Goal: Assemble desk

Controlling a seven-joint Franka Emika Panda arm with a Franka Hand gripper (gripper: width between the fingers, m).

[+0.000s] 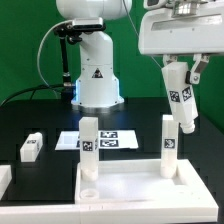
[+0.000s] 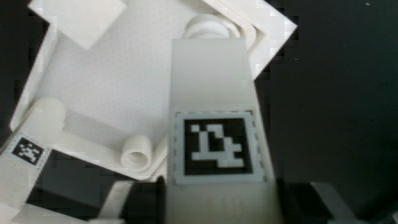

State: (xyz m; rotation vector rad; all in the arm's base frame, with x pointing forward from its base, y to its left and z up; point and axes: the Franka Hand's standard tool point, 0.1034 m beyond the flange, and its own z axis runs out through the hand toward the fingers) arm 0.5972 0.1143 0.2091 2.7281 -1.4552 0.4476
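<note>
The desk's white top panel (image 1: pixel 128 182) lies flat at the front of the black table. Two white leg posts stand upright on it, one on the exterior view's left (image 1: pixel 88 148) and one on the right (image 1: pixel 167 148). My gripper (image 1: pixel 181 82) is shut on a third tagged leg post (image 1: pixel 183 103), held tilted in the air above and just right of the right post. In the wrist view this held leg (image 2: pixel 215 120) runs out from between the gripper (image 2: pixel 215 203) jaws over the panel (image 2: pixel 98 55). A fourth leg (image 1: pixel 32 146) lies loose at the left.
The marker board (image 1: pixel 108 140) lies flat behind the panel, in front of the robot base (image 1: pixel 97 80). A white block (image 1: pixel 4 181) sits at the left edge. Another tagged post (image 2: pixel 39 140) shows beside the held leg in the wrist view.
</note>
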